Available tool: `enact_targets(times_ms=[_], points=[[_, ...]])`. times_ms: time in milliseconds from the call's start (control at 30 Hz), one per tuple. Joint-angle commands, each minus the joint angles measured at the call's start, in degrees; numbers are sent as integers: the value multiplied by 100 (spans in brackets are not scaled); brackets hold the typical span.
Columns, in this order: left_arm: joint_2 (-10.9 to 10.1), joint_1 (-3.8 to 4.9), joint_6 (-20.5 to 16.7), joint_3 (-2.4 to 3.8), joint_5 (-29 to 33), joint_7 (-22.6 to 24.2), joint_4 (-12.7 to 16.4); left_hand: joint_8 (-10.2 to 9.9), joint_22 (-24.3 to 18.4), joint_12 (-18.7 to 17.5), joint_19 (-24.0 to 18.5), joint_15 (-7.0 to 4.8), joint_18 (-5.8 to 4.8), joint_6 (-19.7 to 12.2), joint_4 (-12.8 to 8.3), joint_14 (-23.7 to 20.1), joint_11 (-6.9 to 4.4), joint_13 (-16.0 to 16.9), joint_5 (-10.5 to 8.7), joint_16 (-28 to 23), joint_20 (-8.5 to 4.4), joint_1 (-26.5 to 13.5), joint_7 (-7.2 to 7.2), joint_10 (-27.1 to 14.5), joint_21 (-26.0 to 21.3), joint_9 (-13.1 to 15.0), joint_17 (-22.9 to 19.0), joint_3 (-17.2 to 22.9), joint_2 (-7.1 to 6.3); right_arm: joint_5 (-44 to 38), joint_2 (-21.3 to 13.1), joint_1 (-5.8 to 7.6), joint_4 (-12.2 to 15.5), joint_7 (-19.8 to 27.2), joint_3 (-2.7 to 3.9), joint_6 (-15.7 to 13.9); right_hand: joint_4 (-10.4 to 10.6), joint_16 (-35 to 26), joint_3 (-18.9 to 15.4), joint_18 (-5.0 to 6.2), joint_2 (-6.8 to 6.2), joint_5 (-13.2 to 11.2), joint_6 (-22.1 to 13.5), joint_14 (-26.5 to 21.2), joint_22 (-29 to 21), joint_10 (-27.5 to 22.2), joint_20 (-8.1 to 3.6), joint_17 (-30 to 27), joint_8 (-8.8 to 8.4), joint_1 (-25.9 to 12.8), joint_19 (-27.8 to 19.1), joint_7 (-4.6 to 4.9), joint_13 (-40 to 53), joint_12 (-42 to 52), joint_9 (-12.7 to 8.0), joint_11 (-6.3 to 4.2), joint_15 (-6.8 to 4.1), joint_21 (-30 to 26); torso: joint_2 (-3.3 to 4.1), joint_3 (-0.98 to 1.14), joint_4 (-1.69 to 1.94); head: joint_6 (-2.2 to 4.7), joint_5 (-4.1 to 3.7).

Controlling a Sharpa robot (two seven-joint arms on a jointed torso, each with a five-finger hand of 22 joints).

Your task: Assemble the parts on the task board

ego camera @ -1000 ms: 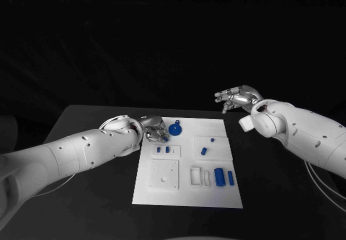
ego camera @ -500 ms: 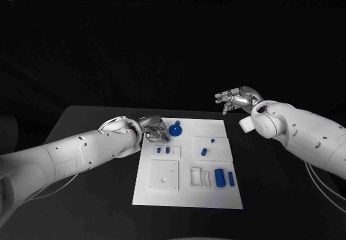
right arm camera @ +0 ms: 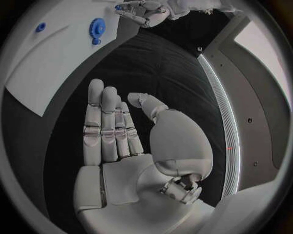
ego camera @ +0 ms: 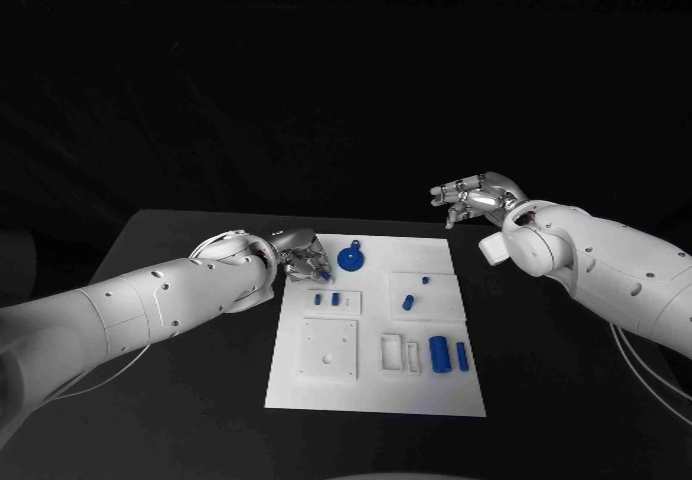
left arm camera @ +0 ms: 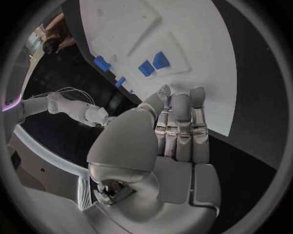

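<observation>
In the head view the white task board (ego camera: 378, 325) lies in the middle of the black table (ego camera: 188, 300). The left hand (ego camera: 299, 258) hovers at the board's far left corner, its fingers curled toward the board edge; whether anything sits between them cannot be told from here. Just beside that hand, on the board, lies a blue gear-shaped part (ego camera: 351, 260). Nearer the robot, two small blue blocks (ego camera: 327, 298) sit side by side in a shallow recess, and to their right two more small blue parts (ego camera: 410, 301) rest on a raised white square. Two blue cylinders (ego camera: 449, 355) lie near the board's right edge, well apart from both hands. The right hand (ego camera: 473, 199) is raised beyond the board's far right corner, off the board, with fingers loosely bent and nothing held.

In the left wrist view the left hand (left arm camera: 165, 146) has its fingers bent and the thumb closed against them, their tips over the board's edge (left arm camera: 207, 73); a small blue part is seen in the grasp. The two small blue blocks (left arm camera: 153, 64) lie just beyond the fingertips.

In the right wrist view the right hand (right arm camera: 131, 141) is loosely bent and empty over the black table. The gear-shaped part (right arm camera: 97, 27) lies well away on the board, near the left hand (right arm camera: 143, 12)
</observation>
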Motion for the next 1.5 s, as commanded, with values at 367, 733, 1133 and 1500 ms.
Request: enact_targets(times_ms=[367,733,1133,1500], points=[[78,2,145,1,-158,-32,-76,32,111,5,8,6,104,5,-12,23,35,5,-20,-39,0,4,10,-35,23,9,6,-19,41,6,13,-7,8,53,2,61,2,26,44,69,17,-5,49,-57,5,-49,10,-10,8,15,-40,8,-8,3,-5,-1,1,-12,2,1,-5,-5,13],[160,2,236,-3,-193,-114,-139,32,112,6,-6,13,106,-17,3,6,43,5,-27,-53,8,-5,14,-59,21,8,8,-16,44,6,24,-7,12,53,2,63,-3,29,46,70,21,-12,49,-54,10,-52,9,-10,9,16,-35,8,-8,2,-5,-1,0,-12,1,0,-7,-1,19],[230,2,301,-7,-201,-109,-137,32,113,6,-9,14,109,-24,1,4,45,5,-26,-56,9,4,17,-67,24,8,10,-11,45,6,30,-7,14,53,2,70,-3,29,46,70,21,-12,49,-54,10,-52,9,-10,9,16,-35,8,-8,2,-5,-1,0,-12,2,0,-2,-6,19],[238,2,339,-10,-199,-93,-108,33,112,5,-26,20,107,-41,8,-17,53,5,-32,-69,15,-10,19,-93,19,8,7,-16,36,7,24,-7,11,50,2,74,-11,30,57,72,30,-15,50,-54,10,-53,8,-11,9,29,-31,9,-8,2,-5,0,-1,-12,1,0,-3,-5,12]])
